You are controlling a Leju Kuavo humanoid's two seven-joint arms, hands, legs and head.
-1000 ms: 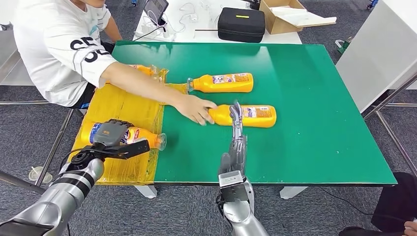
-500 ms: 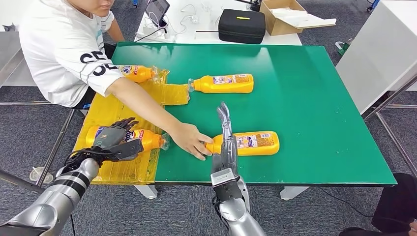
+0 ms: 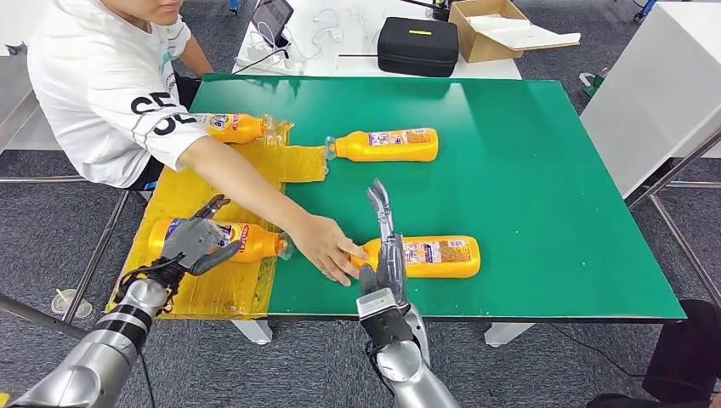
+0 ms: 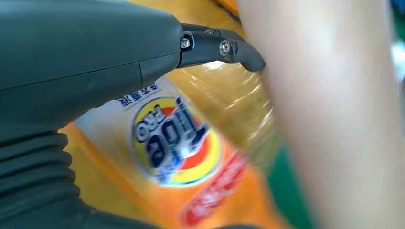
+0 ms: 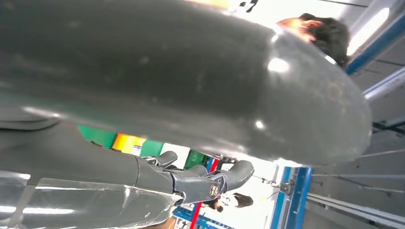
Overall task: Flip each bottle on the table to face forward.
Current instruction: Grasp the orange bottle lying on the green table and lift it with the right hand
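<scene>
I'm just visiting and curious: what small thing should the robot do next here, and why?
Probably wait with its right hand raised. A person's hand is on the neck of the near bottle, right beside the robot's upright open fingers, so closing now might catch the person.

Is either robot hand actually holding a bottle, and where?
Neither. The left hand hovers open over a bottle; the right hand is open. A person's hand touches the near bottle's neck.

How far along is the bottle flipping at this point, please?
Looks done: the bottle on the yellow sheet shows its colourful front label; the left hand hovers over it, fingers spread. In hand: a person's hand holds the near bottle by the open right hand. Left: the far bottle, back label up.
</scene>
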